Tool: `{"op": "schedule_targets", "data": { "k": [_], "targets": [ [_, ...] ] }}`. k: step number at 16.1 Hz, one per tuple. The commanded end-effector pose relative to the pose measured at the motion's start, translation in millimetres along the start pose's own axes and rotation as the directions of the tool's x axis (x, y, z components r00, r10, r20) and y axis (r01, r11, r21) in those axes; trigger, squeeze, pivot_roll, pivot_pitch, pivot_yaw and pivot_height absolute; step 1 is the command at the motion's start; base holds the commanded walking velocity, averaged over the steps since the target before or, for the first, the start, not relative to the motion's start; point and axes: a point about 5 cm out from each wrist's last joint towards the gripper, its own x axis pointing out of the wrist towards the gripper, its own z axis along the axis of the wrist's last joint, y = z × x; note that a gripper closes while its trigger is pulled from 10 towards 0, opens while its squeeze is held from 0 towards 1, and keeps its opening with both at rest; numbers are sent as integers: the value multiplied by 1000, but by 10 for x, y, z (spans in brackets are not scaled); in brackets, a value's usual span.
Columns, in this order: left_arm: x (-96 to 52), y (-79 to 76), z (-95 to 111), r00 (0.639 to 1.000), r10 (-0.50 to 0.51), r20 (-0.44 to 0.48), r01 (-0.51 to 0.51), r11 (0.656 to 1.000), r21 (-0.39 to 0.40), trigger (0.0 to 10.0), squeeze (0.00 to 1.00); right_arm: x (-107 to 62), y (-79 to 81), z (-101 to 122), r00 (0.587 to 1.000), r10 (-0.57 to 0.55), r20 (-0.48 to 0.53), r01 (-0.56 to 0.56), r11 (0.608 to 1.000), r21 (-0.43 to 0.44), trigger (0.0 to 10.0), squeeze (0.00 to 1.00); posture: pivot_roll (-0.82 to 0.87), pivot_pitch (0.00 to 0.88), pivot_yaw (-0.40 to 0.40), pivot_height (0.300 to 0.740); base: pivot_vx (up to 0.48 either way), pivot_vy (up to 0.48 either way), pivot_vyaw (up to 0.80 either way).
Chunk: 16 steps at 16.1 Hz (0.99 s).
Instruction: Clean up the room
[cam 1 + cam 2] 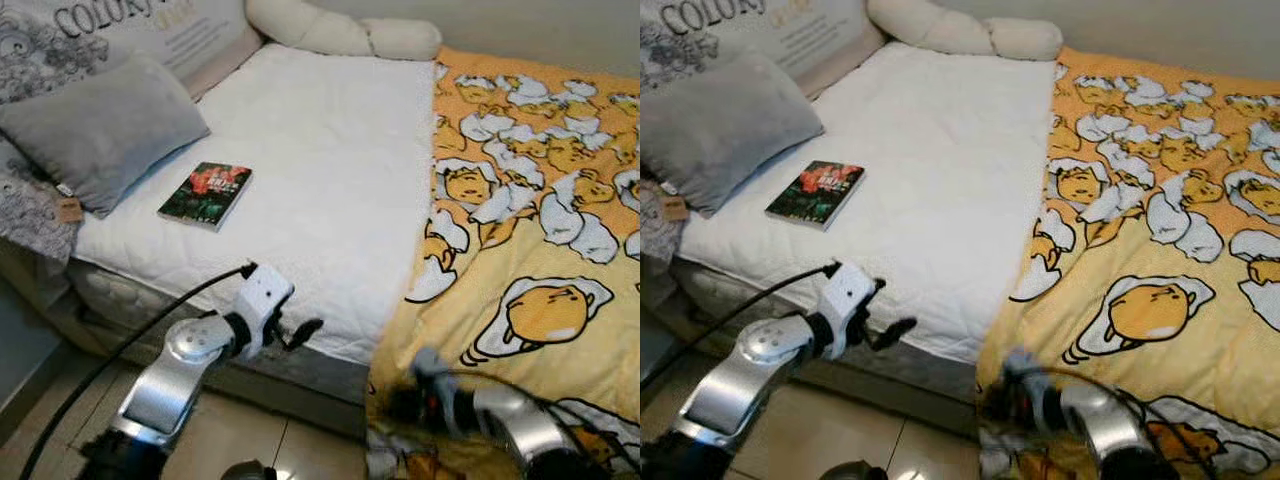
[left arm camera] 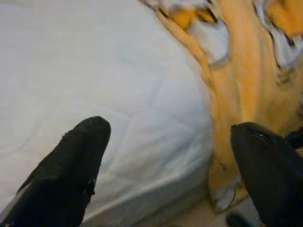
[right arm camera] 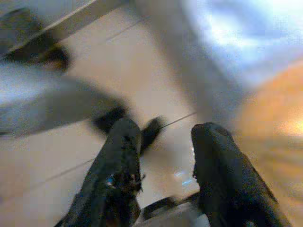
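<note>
- The yellow blanket [image 1: 540, 240], soft fabric printed with white-and-yellow egg characters, covers the half of the bed on the robot's right; its long axis runs from the near edge back toward the wall, and its lower hem hangs over the mattress edge to the floor.
- The left gripper [image 1: 300, 332] hovers at the near edge of the white quilted mattress [image 1: 320, 170], fingers spread wide with nothing between them; the blanket's edge lies just beyond the tip of one finger [image 2: 267, 165].
- The right gripper [image 3: 163, 156] is low beside the draped hem, blurred; its fingers stand apart, holding nothing, with tiled floor [image 3: 71, 156] beyond the tips.
- A dark-covered book [image 1: 205, 194] lies flat on the mattress, well beyond the left fingers, near a grey pillow [image 1: 100, 130].
- A cream bolster [image 1: 340, 30] lies along the far side of the bed.
</note>
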Motion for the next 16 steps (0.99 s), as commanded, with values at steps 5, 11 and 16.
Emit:
{"op": "schedule_targets", "data": {
  "k": [5, 11, 16],
  "targets": [
    [-143, 324, -39, 906, 419, 64, -402, 897, -186, 10000, 0, -367, -329, 557, 771, -533, 350, 509, 845, 166, 10000, 1000, 9, 0, -18, 740, 0, 0, 0],
    [-169, 450, -50, 817, 573, 61, -552, 809, -202, 10000, 0, -442, -332, 607, 508, -801, 315, 724, 596, 347, 10000, 1000, -42, 0, 12, 740, 0, 0, -515],
    [-155, 554, 18, 781, 617, 101, -595, 783, -183, 10000, 0, -427, -261, 855, 435, -799, 416, 727, 584, 362, 10000, 1000, -34, 0, -7, 740, 0, 0, -565]
  ]
}}
